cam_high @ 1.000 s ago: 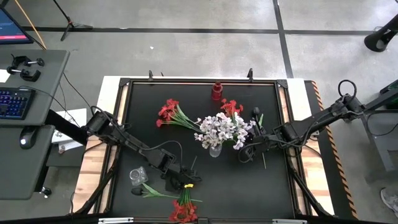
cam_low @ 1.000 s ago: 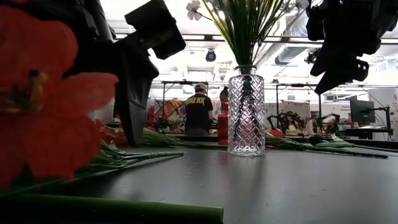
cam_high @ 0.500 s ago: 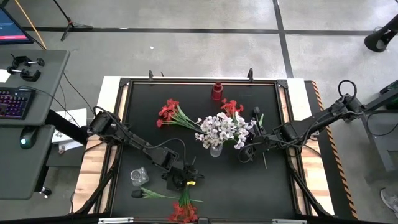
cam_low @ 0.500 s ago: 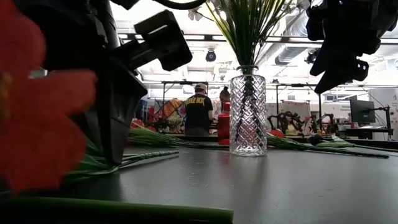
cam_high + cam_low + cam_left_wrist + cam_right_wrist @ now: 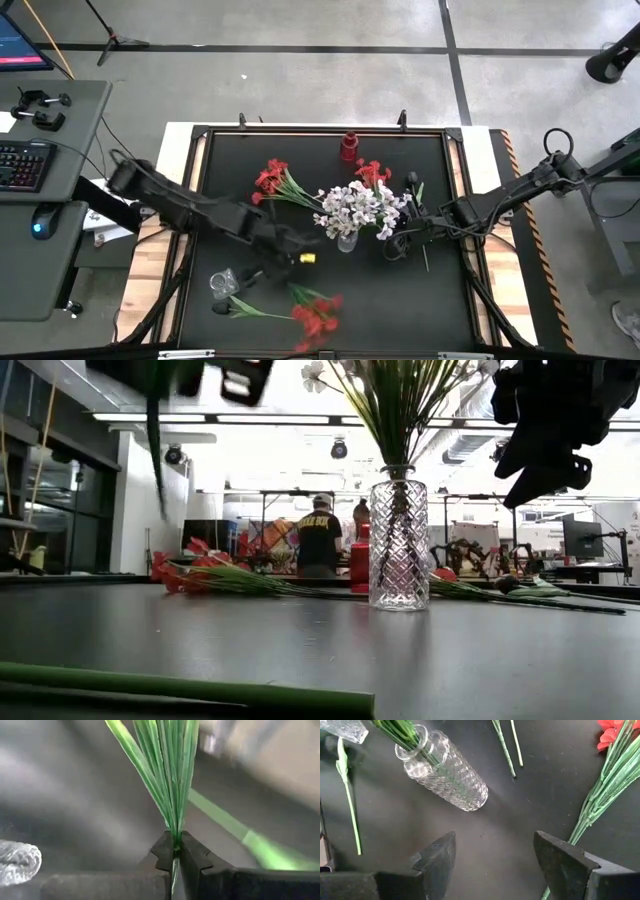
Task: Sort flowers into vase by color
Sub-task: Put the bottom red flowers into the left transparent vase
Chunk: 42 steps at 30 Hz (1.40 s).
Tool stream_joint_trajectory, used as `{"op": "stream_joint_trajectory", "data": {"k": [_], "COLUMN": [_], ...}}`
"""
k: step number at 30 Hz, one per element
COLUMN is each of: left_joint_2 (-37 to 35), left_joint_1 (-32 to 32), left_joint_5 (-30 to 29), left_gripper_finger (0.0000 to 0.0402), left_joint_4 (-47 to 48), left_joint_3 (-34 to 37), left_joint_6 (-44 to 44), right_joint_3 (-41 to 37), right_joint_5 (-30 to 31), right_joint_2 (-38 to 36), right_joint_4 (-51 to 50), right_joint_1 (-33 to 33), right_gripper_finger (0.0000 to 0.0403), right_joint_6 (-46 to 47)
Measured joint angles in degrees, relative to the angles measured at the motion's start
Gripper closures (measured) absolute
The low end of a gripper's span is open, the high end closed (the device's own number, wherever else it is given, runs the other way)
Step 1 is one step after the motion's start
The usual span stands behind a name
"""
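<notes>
A vase [image 5: 346, 241] stands upright near the middle of the surface [image 5: 440, 300], with a bunch of flowers [image 5: 358, 207] in it. The right tool [image 5: 398, 243] hovers just beside the vase on its right. The left tool [image 5: 297, 258] is to the vase's left, clamping a bunch of stems [image 5: 167, 775] whose blooms [image 5: 318, 314] hang toward the near edge. Another bunch [image 5: 272, 182] lies behind and left of the vase, and a small jar [image 5: 223, 284] lies near the front left.

Red blooms [image 5: 318, 315] on green stems, white blooms [image 5: 355, 208], diamond-patterned clear vase [image 5: 398, 540], black table [image 5: 440, 290].
</notes>
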<state>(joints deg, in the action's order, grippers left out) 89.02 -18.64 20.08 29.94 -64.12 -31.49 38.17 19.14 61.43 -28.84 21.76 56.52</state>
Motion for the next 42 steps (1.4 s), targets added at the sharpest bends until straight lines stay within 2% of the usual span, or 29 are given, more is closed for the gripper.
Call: {"op": "stream_joint_trajectory", "data": {"k": [4,8,9,11,13,20,22,25,27,29,36,42], "left_joint_2": [-7.10,-14.33,-16.16,-20.40,-25.06,-40.24,-42.32,-43.15,-43.19,-43.35,-43.30,-43.17], "left_joint_1": [-1.13,-3.94,-4.77,-6.57,-8.79,-22.11,-26.31,-31.97,-35.10,-38.00,-47.17,-55.09], "left_joint_5": [4.99,4.38,2.43,-4.40,-13.69,-55.59,-66.07,-77.10,-81.96,-84.25,-83.68,-95.40], "left_gripper_finger": [0.0401,0.0402,0.0401,0.0401,0.0401,0.0401,0.0401,0.0401,0.0401,0.0401,0.0401,0.0401], "left_joint_4": [-4.49,-12.55,-15.68,-21.05,-26.48,-47.00,-50.13,-50.15,-49.67,-49.89,-47.77,-43.19], "left_joint_3": [0.00,0.10,0.90,3.62,7.37,25.12,28.68,31.82,32.97,33.27,33.33,33.33], "left_joint_6": [17.17,30.36,33.54,39.09,43.06,52.59,53.92,56.88,58.06,58.08,54.30,56.88], "right_joint_3": [0.00,0.00,0.00,0.00,0.00,0.00,0.00,0.00,0.00,0.00,0.00,0.00], "right_joint_5": [0.00,0.00,0.00,0.00,0.00,0.11,0.13,0.13,0.11,0.11,0.09,-0.08], "right_joint_2": [0.00,0.00,0.00,0.00,0.00,0.00,0.00,0.00,0.00,0.00,0.00,0.00], "right_joint_4": [0.00,0.00,0.00,0.03,0.01,0.02,0.03,0.03,0.01,0.03,0.06,0.33], "right_joint_1": [0.00,0.00,0.00,0.00,0.00,0.00,0.00,0.00,0.00,0.04,0.04,0.04], "right_gripper_finger": [0.0146,0.0146,0.0146,0.0146,0.0146,0.0146,0.0146,0.0146,0.0146,0.0146,0.0146,0.0146], "right_joint_6": [-0.01,-0.01,-0.01,-0.01,-0.01,-1.25,-1.42,-1.30,-1.20,-1.11,-1.25,1.97]}}
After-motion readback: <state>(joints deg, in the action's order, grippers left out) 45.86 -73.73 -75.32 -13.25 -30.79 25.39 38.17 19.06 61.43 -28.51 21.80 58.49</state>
